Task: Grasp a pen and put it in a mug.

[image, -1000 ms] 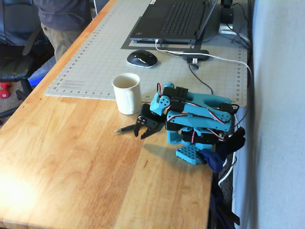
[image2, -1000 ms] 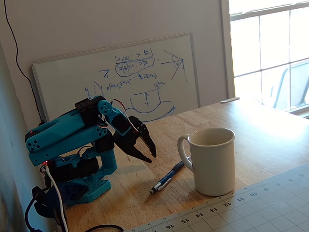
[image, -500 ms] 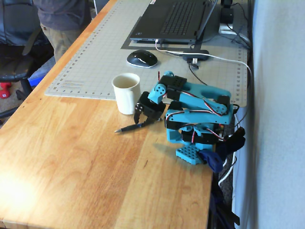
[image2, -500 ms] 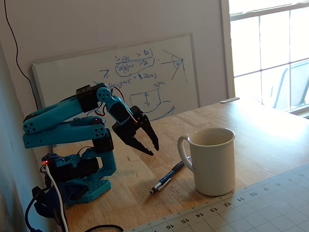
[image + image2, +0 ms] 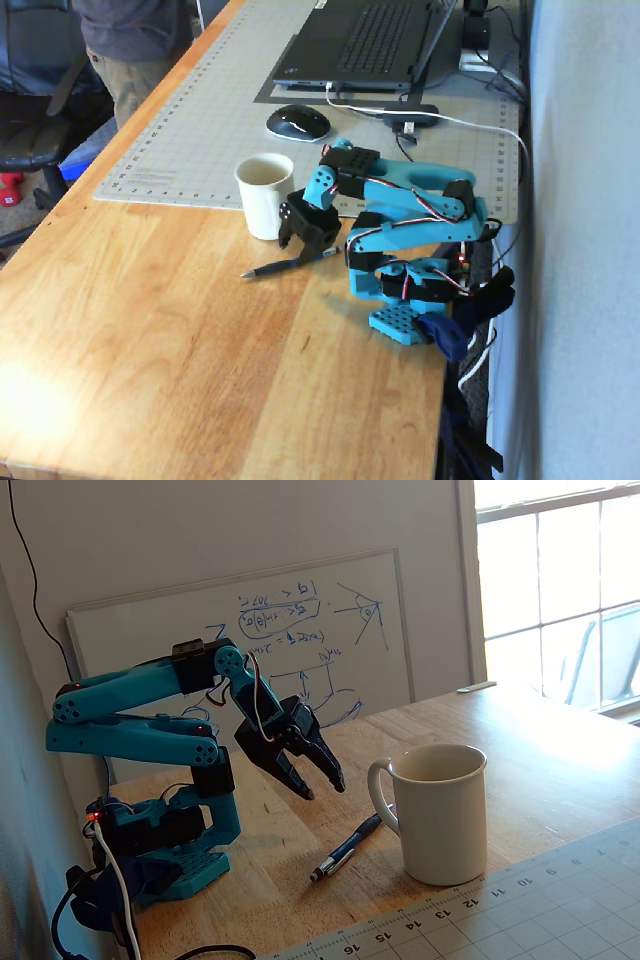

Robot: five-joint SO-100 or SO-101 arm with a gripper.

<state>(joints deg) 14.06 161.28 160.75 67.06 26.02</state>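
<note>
Black two-finger claw – jaws spread – hovers above slim dark pen; cream ceramic mug beside – collision risk.

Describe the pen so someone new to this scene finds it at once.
Start at the cream mug standing on the wooden table by the cutting mat's edge. Just beside its base, below the blue arm's black hand, lies the pen flat on the wood. It is slim, dark and pointed, unlike the curving white cable near the laptop.

Pen flat beside upright mug.
</note>
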